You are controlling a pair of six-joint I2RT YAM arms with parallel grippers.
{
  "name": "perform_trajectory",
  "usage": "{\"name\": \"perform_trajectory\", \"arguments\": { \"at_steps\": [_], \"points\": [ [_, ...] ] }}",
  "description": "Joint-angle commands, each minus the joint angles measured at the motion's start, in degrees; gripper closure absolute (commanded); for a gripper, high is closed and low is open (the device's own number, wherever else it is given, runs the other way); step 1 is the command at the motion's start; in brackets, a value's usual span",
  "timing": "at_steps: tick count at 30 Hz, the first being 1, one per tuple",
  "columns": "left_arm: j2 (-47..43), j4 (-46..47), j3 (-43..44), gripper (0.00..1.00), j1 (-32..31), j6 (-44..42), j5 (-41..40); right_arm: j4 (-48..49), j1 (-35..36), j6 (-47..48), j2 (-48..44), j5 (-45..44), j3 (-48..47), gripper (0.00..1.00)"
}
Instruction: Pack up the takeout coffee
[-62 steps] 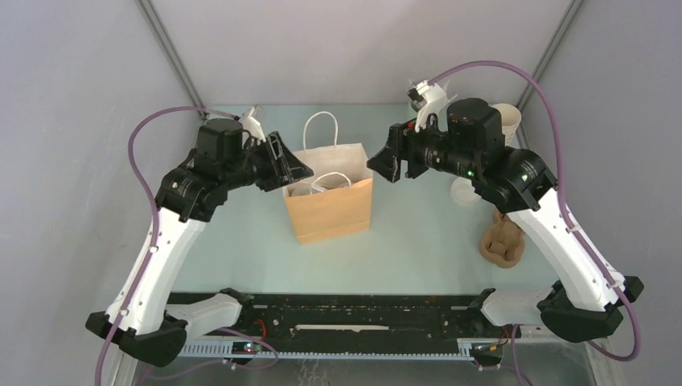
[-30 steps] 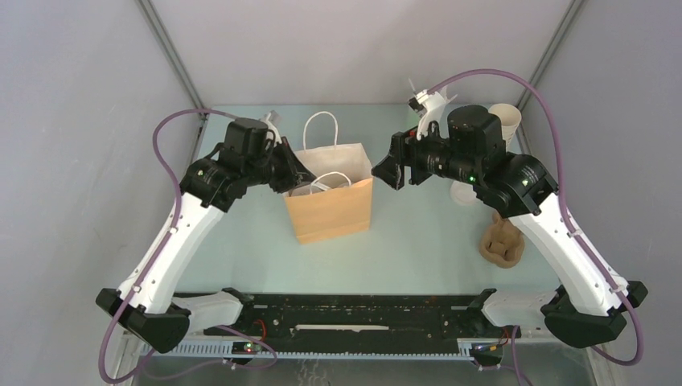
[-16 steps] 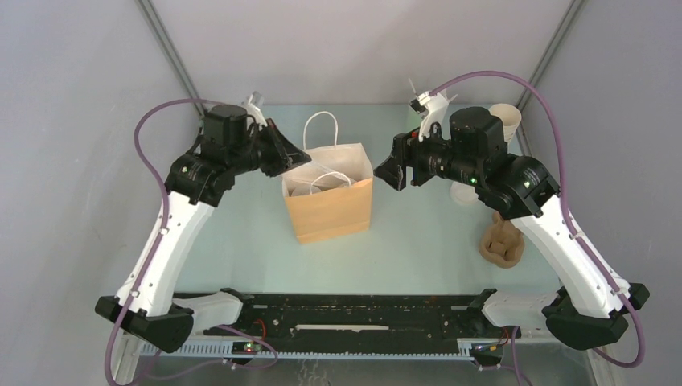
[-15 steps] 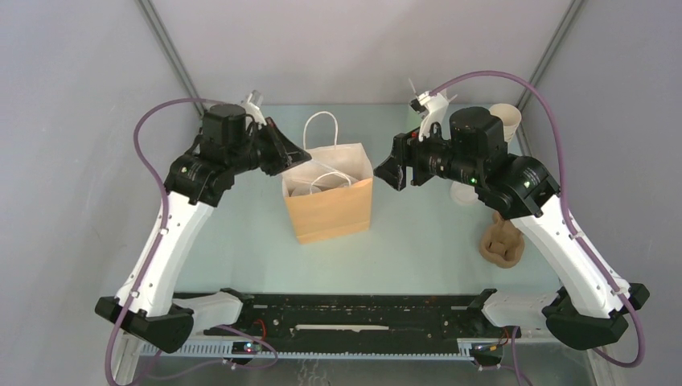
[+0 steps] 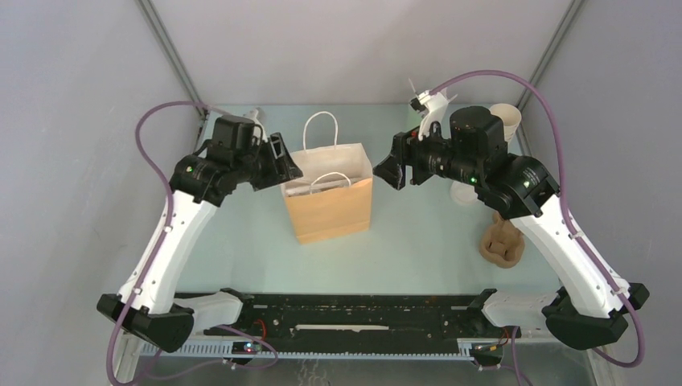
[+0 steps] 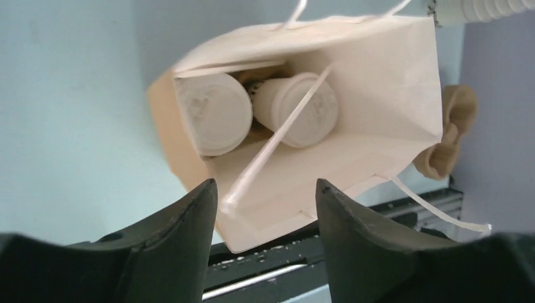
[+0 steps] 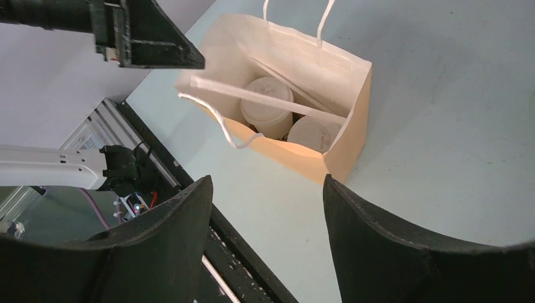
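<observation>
One lidded cup [image 6: 213,113] and a second cup [image 6: 318,113] sat side by side deep inside the bag [image 5: 330,211], lids up. In the left wrist view they filled the upper left of the bag's open mouth, and whether they touched could not be told. A white straw [image 6: 252,165] had dropped into the mouth and ran slantwise across the second cup's lid. The bag stood upright at the middle of the desk [image 5: 418,249], and one handle [image 5: 320,129] rose above the back rim. The left tool [image 5: 283,163] hovered at the bag's upper left corner, close to the rim. Its fingers [image 6: 183,233] were spread partway with nothing between them, and the bag's mouth showed through the gap. The right tool [image 5: 386,170] hung just right of the bag, apart from it and about level with its top. It faced the bag with its jaws wide apart and equally empty. Further right, behind that arm, a stack of lidless cups [image 5: 507,121] stood in the upper right corner of the desk. A small white round thing [image 5: 462,191], too hidden to name, lay below the stack. A brown crumpled lump [image 5: 503,241] rested near the right edge, well apart from the bag.
</observation>
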State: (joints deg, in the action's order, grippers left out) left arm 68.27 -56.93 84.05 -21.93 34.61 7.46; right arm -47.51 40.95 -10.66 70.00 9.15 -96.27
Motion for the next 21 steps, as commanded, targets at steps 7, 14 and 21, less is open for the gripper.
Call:
{"name": "perform_trajectory", "arguments": {
  "at_steps": [7, 14, 21],
  "points": [
    [-2.9, -8.4, 18.9, 0.26, 0.2, -5.4, -9.1, 2.9, -0.3, -2.4, 1.4, -0.5, -1.4, 0.26],
    [-5.3, -6.4, 26.3, 0.06, 0.2, -4.9, -7.2, -0.2, -0.4, -10.6, 0.6, -17.4, -7.7, 0.01],
    [-8.8, -2.8, 30.7, 0.00, 0.2, -8.0, -15.4, -5.7, -1.8, -15.9, -0.8, -33.0, -13.4, 0.00]
  ]
}}
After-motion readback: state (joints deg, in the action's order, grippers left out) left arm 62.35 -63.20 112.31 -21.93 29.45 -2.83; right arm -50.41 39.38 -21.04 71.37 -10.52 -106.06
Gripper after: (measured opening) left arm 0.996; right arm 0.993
